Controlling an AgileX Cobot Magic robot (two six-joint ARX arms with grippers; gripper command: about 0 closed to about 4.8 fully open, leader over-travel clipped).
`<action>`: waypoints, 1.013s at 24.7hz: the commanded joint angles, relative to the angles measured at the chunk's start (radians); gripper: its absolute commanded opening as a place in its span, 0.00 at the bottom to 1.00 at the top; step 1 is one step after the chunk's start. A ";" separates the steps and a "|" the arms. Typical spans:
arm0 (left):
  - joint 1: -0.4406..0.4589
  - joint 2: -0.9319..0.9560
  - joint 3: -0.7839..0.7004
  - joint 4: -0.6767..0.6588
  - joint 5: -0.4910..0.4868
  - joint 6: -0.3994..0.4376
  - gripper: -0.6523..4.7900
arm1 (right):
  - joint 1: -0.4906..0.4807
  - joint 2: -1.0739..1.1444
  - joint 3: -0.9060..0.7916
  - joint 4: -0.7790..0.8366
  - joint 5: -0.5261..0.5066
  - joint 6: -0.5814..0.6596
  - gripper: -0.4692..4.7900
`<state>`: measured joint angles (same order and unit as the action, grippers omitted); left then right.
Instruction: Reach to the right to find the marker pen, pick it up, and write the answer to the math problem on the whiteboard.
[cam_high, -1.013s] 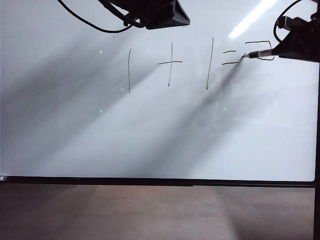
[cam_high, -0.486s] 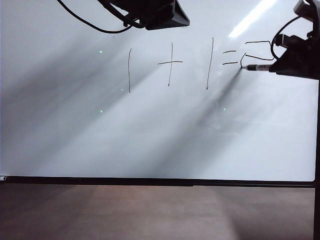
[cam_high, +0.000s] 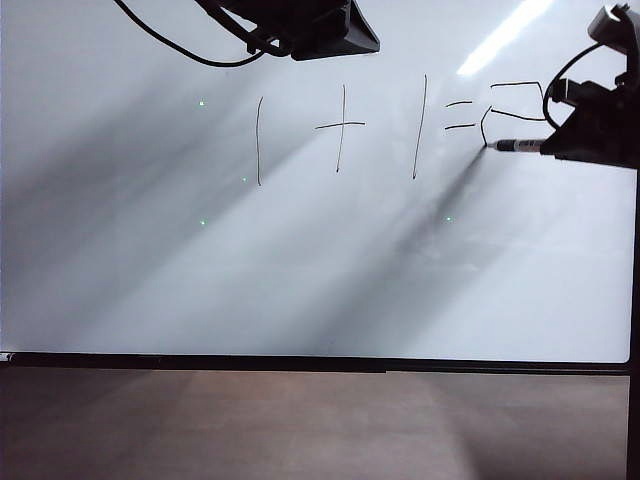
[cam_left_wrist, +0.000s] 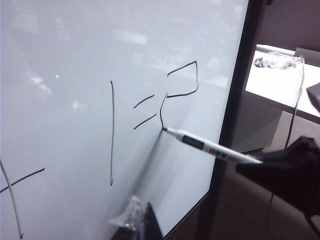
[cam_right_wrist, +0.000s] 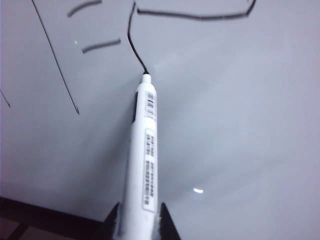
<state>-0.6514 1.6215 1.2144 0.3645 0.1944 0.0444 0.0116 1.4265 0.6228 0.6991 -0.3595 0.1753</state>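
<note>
While the left gripper (cam_left_wrist: 135, 220) sits high at the whiteboard (cam_high: 200, 280), jaw state not discernible, the right gripper (cam_right_wrist: 140, 220) is clamped on the marker pen (cam_right_wrist: 142, 155) near the board's right edge. Its tip touches the unfinished answer (cam_high: 510, 105), right of the math problem (cam_high: 340, 128).

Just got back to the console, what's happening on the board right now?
The right claw is shut on the marker pen, with the tip pressed to the whiteboard. It is partway through writing the answer after the math problem: the top, the middle stroke and the left downstroke of the 2 are drawn, but the bottom stroke is not. The left claw shows only in part at the board's edge, holding nothing visible.
</note>
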 joint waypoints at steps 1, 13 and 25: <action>-0.002 -0.005 0.006 0.009 0.005 0.001 0.11 | -0.002 0.017 -0.001 0.005 0.027 0.008 0.09; -0.002 -0.005 0.006 0.007 0.004 0.001 0.11 | -0.023 0.019 -0.001 0.016 0.046 0.008 0.09; -0.002 -0.005 0.006 0.006 0.004 0.001 0.11 | -0.171 -0.025 -0.002 -0.011 -0.003 0.008 0.09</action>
<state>-0.6514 1.6215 1.2140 0.3614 0.1944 0.0444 -0.1326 1.4090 0.6147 0.6598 -0.3946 0.1753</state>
